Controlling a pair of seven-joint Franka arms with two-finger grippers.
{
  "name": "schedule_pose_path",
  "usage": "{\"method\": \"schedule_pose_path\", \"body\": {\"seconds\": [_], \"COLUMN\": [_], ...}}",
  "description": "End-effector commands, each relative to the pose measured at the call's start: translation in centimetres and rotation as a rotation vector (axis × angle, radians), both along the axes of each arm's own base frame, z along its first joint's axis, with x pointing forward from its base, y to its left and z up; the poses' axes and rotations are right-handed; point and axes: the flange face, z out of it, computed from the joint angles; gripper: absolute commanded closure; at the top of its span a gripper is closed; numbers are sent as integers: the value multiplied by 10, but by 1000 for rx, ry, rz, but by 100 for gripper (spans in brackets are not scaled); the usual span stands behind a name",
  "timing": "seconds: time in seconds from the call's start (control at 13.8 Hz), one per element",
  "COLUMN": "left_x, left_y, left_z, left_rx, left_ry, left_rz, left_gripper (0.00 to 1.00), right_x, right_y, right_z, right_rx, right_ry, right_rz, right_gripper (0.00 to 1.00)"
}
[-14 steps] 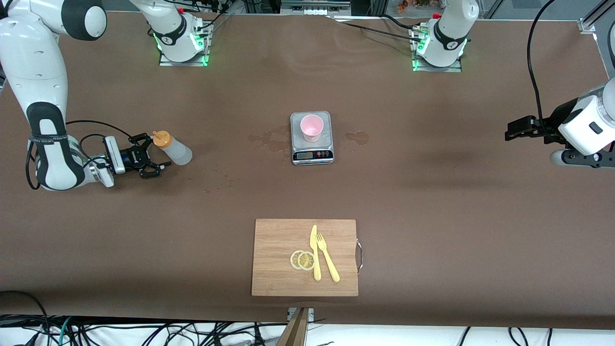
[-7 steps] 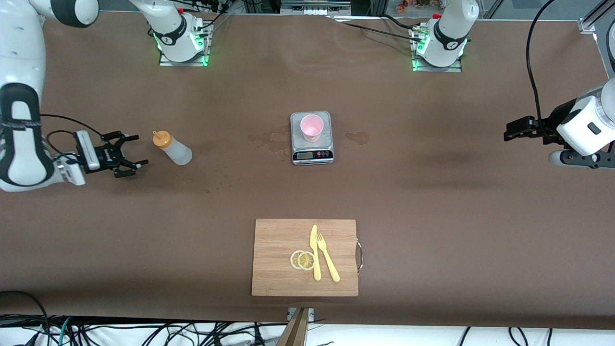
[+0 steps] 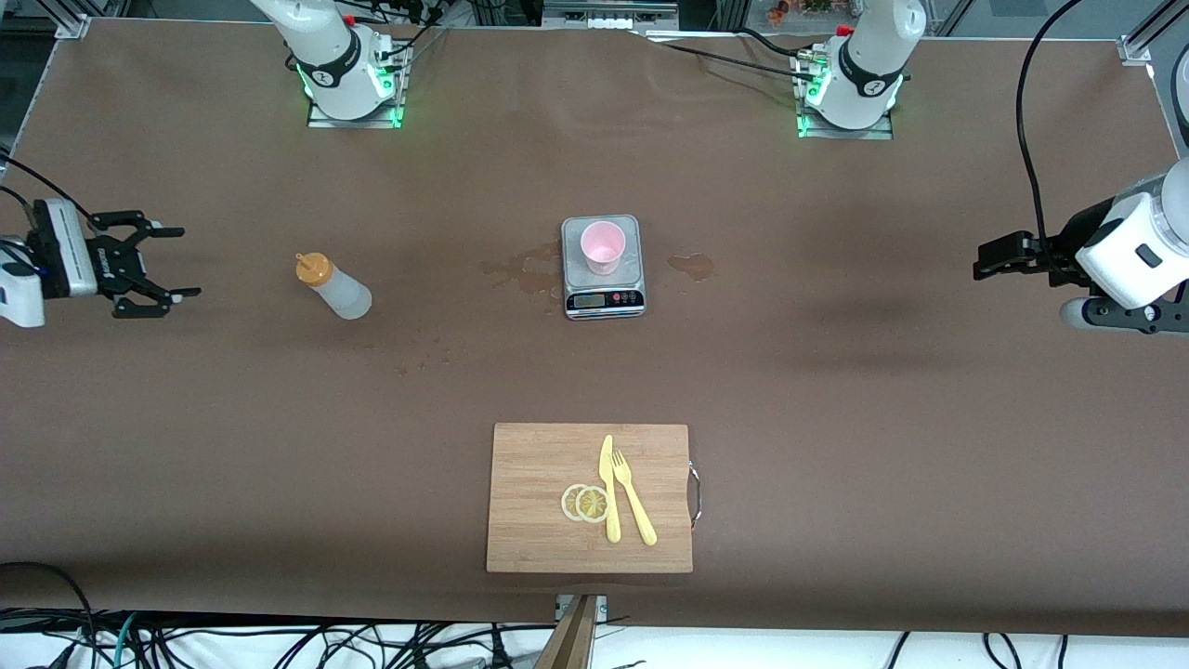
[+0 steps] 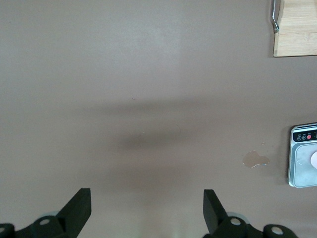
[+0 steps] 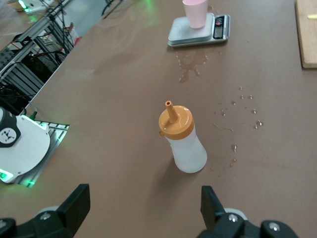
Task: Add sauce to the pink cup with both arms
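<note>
a: where is the translucent whitish squeeze bottle with orange nozzle cap [image 3: 333, 286]?
b: upright on the brown worktop [image 3: 836, 372], toward the right arm's end.
a: and the pale pink plastic cup [image 3: 602, 247]?
b: on the silver scale [image 3: 603, 297], mid-worktop.
a: grippers?
b: right gripper [image 3: 160, 263] near the worktop's end edge, fingers spread, empty; left gripper [image 4: 147, 210] likewise spread, empty.

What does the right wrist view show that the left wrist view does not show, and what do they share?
Only the right wrist view shows the sauce bottle standing alone, the whole pink cup, spilled drops near the bottle and another arm's green-lit base. Only the left wrist view shows the cutting board's metal handle and a small puddle. Both show the scale, a piece of the cutting board, the brown table, and their own gripper open and empty: right gripper, left gripper.
</note>
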Motion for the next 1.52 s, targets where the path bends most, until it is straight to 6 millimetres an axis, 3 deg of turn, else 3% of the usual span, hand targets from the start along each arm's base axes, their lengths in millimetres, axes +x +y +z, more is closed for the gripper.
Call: {"method": "schedule_pose_path", "body": {"seconds": [0.0,0.44,0.73,1.23,1.45], "left_x": [5,5,5,5,5], "left_y": [-1,-1,-1,-1,-1], "left_z": [5,4,5,4,4], "left_rx": [3,7,6,3,2], "left_ry": [-6,-5,-6,-5,-5], "left_rz": [-1,0,0,-1,-2], "left_gripper": [0,0,0,0,0], "right_x": [-2,11,8,-9,-7], "right_y": [29,103,140,169,167], "right_z": [41,91,119,177,188], "right_rx": [-156,-442,-560,-816,-848], "right_ry": [16,20,66,78,98], "right_rz": [-84,-269,-541,-1038,-1192], "right_gripper": [1,1,1,1,1]}}
